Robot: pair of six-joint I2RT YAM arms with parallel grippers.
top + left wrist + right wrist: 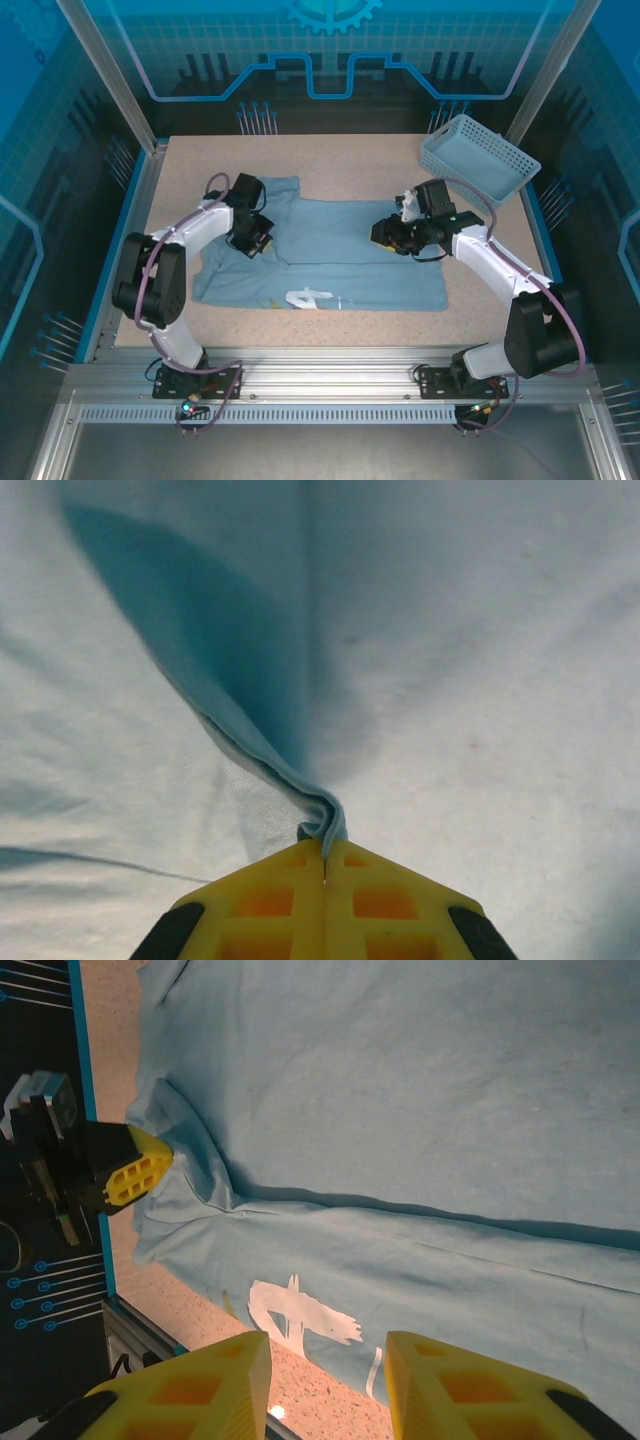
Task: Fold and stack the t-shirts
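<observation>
A soft pale blue-grey t-shirt with a white chest print (340, 268) lies partly folded at the centre of the overhead frame, on a speckled beige tabletop (350, 150). It looks light, limp and easily creased, so edges or a pinched fold are probably the best places to hold it. The left gripper (325, 848) is clamped on a raised ridge of cloth. The right gripper (328, 1360), yellow fingers apart and empty, hangs over the shirt's right side.

Even overhead light keeps the top view bright on the desk (350, 160) and dim blue around it, with soft shadows under the 2 arms. The left wrist view is washed-out and soft: the t-shirt (480, 680) glares almost white beside 1 dark fold shadow. The right claw (326, 1360) blurs near the lens.
</observation>
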